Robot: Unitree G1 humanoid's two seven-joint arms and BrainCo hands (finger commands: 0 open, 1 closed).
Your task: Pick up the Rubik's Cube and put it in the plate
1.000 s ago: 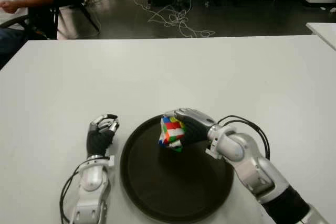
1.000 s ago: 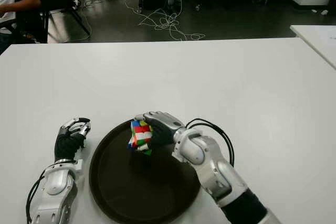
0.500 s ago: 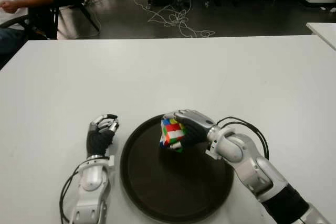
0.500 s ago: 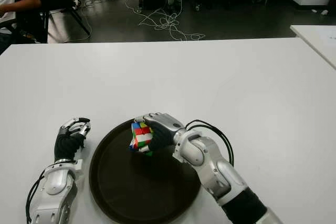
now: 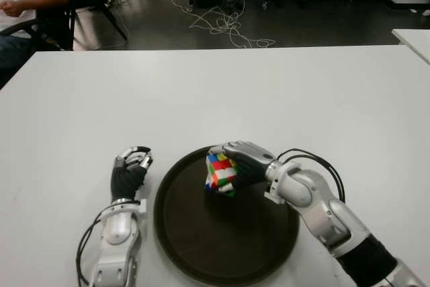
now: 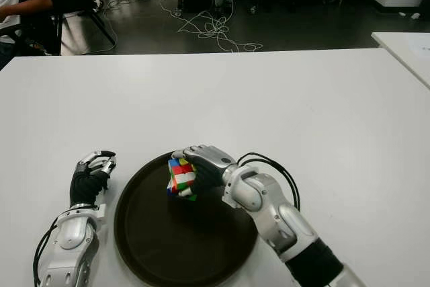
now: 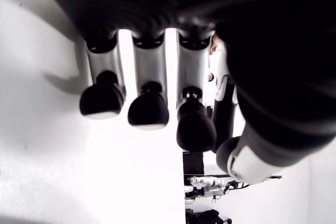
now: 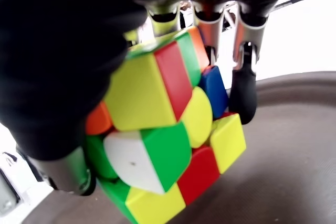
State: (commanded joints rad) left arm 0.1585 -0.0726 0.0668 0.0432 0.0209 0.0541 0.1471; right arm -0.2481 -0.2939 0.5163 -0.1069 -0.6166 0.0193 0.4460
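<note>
The Rubik's Cube [image 5: 220, 173] is held in the right hand [image 5: 243, 160] above the far part of the dark round plate [image 5: 201, 247], tilted on a corner rather than sitting flat. In the right wrist view the fingers [image 8: 242, 85] are seen curled over the cube's far faces, with the thumb side pressed against the opposite one, so the cube is pinched between them. Whether its lowest corner touches the plate cannot be told.

The cube is judged to be light, rigid and smooth-sided; the glossy plastic is likely to be slippery, and its layers may twist under uneven pressure. Hold is best taken across two opposite flat faces, not on edges or corners.

The left hand [image 5: 130, 169] shows on the white table [image 5: 282, 92] just left of the plate, its fingers [image 7: 148, 109] curled loosely and holding nothing.
</note>
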